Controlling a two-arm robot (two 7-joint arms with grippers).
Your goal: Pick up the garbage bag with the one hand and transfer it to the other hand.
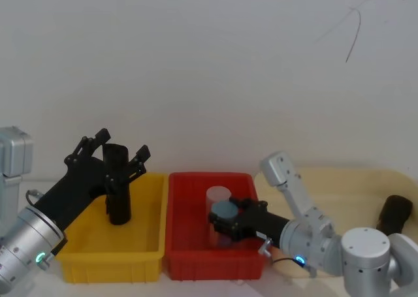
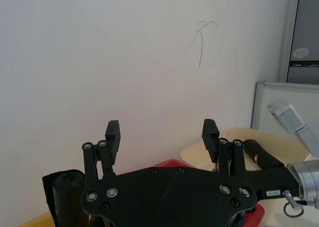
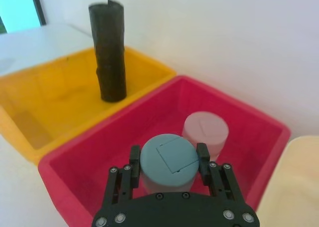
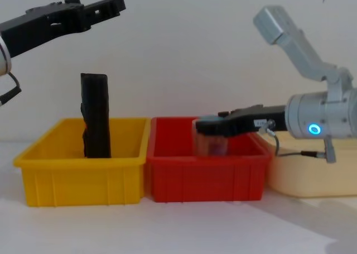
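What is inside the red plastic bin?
The red plastic bin holds a grey-blue cylinder, flanked by the right tool's fingers, and a pale pink cylinder. The floor beneath them is bare.

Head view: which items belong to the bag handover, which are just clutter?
Job:
garbage bag, upright in yellow bin
left gripper, open, above the bag
right gripper

Clutter:
red bin
blue-grey cylinder, between the right gripper's fingers
pink cylinder

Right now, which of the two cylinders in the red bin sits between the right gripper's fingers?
The blue-grey cylinder, nearer the right gripper, with one finger on each side of it. The pale pink cylinder stands just behind it in the red bin, beyond the fingertips.
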